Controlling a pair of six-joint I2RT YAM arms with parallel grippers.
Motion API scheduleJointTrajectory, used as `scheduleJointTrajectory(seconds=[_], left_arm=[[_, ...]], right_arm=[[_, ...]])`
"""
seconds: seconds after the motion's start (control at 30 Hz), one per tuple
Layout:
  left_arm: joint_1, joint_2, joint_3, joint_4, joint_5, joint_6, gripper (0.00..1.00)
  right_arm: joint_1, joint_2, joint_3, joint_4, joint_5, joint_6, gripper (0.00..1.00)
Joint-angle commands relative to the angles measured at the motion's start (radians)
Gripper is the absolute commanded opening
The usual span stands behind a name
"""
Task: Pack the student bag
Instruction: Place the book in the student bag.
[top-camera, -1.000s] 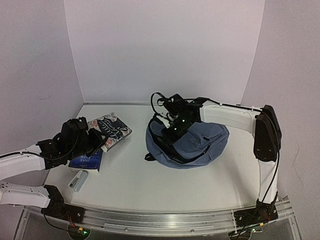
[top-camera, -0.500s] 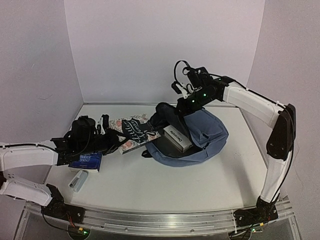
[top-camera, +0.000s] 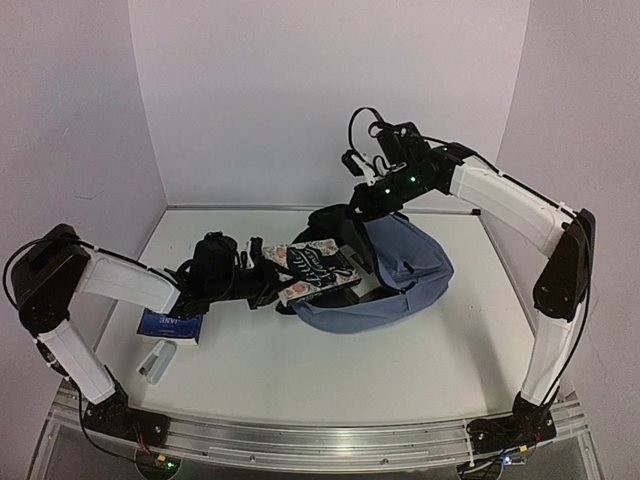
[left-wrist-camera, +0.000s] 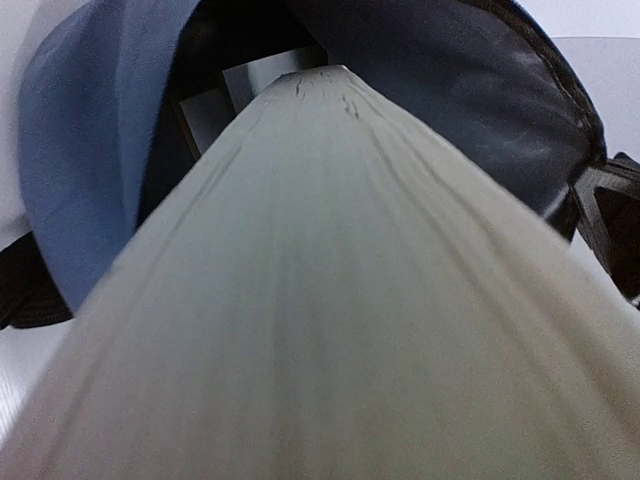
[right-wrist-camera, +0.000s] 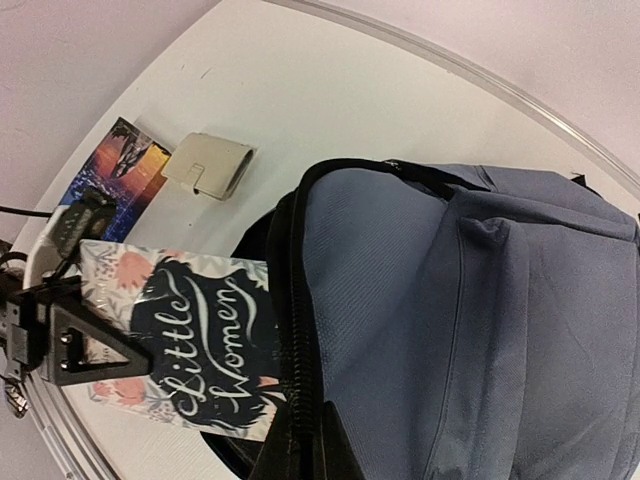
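Note:
The student bag (top-camera: 405, 268), slate blue with a black zipper rim, lies right of the table's middle with its mouth facing left. My right gripper (top-camera: 364, 204) is shut on the upper zipper rim (right-wrist-camera: 300, 380) and holds the mouth lifted open. My left gripper (top-camera: 262, 278) is shut on a "Little Women" book (top-camera: 312, 266), held flat with its far end at the mouth. In the left wrist view the book's page edge (left-wrist-camera: 320, 300) fills the frame and points into the dark opening, where a grey-white book (left-wrist-camera: 265, 80) lies.
A dark blue book (top-camera: 170, 325) lies at the front left of the table, and a small beige case (top-camera: 157, 360) sits just in front of it. White walls close off the back and both sides.
My right gripper has raised the bag's rim, and the mouth has opened. My left arm has carried the "Little Women" book from the left of the table rightward to the opening.

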Motion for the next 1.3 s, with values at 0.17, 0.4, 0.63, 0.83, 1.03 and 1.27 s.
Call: scheduleJointTrajectory(seconds=[0.17,0.4,0.63,0.83,1.03,1.27], left_arm=[[0.002,0.232,0.248,0.304,0.099,-0.129,0.00],[0.001,0.394,0.392,0.297,0.095,-0.182,0.00],[-0.002,0.460,0.525,0.159,0.062,-0.163,0.00],[-0.007,0.553,0.718,-0.004,0.077,-0.140,0.01],[-0.006,0.568,0.770,-0.126,0.049,-0.112,0.27],[-0.010,0.435,0.642,-0.211,-0.019,-0.057,0.56]], right_arm=[[0.009,-0.081,0.033,0.063,-0.123,0.023,0.00],[0.017,-0.083,0.022,0.072,-0.160,0.036,0.00],[0.027,-0.083,0.026,0.077,-0.205,0.052,0.00],[0.028,-0.079,0.013,0.081,-0.243,0.072,0.00],[0.029,-0.085,0.001,0.087,-0.268,0.091,0.00],[0.027,-0.089,-0.018,0.089,-0.220,0.090,0.00]])
